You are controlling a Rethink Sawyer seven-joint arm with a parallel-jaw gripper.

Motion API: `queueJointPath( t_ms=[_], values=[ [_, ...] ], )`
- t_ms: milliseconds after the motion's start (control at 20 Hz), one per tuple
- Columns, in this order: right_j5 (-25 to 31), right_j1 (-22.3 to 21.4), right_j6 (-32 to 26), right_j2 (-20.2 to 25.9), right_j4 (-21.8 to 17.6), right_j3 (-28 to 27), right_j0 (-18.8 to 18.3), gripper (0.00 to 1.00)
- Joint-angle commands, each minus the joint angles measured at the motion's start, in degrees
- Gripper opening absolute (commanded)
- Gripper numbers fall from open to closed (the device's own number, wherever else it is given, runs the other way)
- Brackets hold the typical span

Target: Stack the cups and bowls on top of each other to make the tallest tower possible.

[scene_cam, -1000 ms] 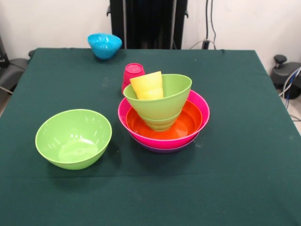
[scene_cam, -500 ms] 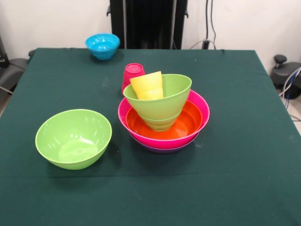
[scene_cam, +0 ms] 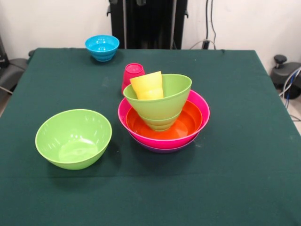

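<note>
I can't see my gripper, so its jaws' state is unknown. Glossy tower (scene_cam: 163, 123) sits mid-table – purple, pink, orange bowls widest-lowest for stability, lime bowl and yellow cup (scene_cam: 148, 85) on top. Loose: large lime bowl (scene_cam: 73, 138) toward the near-left edge, blue bowl (scene_cam: 102, 47) at far edge, red cup (scene_cam: 132, 74).

Arm and tool (both) unseen

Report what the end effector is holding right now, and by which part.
Cannot be told: no end effector shows in the front view. The blue bowl rests on the table, and the yellow cup sits in the tower.
</note>
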Motion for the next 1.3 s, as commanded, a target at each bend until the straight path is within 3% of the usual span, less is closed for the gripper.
queueJointPath(
  t_ms=[50,350,650,900,1300],
  values=[
    [-5.7,4.0,-7.1,0.8,-6.4,9.3,-2.3,1.0],
    [-8.7,4.9,-6.0,-0.4,-10.6,12.2,-3.4,1.0],
    [-10.9,8.4,-3.6,-3.0,-16.1,10.5,-1.5,1.0],
    [-13.5,12.1,0.8,-6.4,-20.3,8.1,2.5,1.0],
    [-16.5,14.1,3.9,-11.6,-23.7,7.0,6.7,1.0]
  ],
)
